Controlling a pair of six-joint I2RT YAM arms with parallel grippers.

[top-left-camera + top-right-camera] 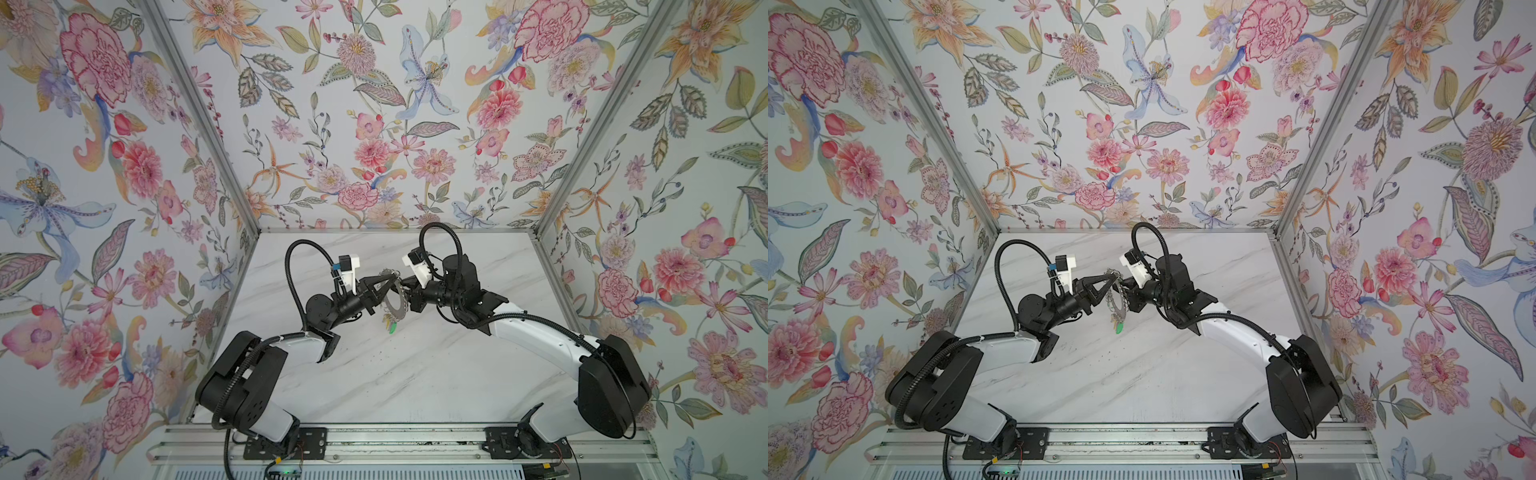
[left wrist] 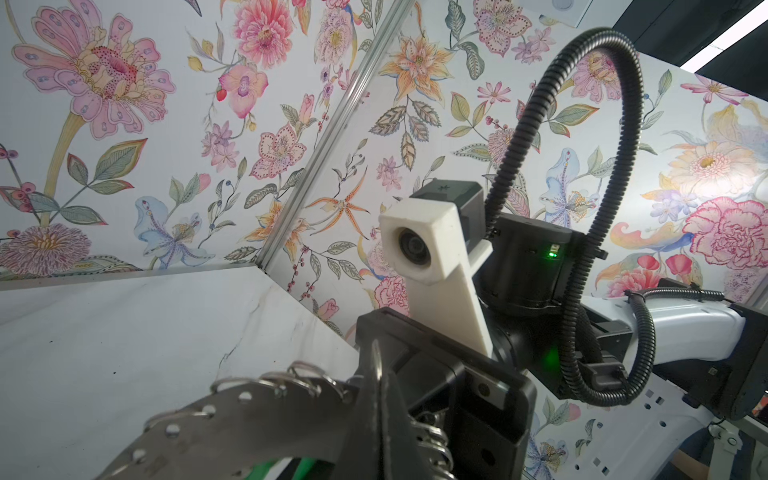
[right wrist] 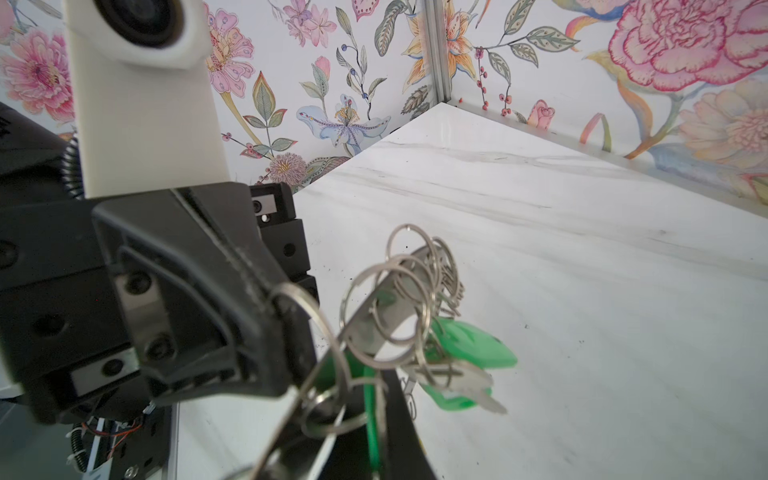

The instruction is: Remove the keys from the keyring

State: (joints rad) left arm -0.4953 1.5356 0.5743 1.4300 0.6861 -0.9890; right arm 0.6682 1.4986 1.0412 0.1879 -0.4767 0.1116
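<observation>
Marble worktop (image 1: 415, 374) inside floral walls (image 1: 124, 166): the keyring (image 2: 257, 428) hangs in the air above it, left fingers (image 1: 382, 277) clamped on its rim, right fingers pinching a green key, green keys (image 3: 469, 345) dangling.

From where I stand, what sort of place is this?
Probably a robot test booth: left arm and right arm bolted to a metal rail, marble-look tabletop, flowered wall panels boxing it in.

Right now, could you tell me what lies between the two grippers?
The keyring, green keys dangling, bridges left gripper and right gripper in both top views.
</observation>
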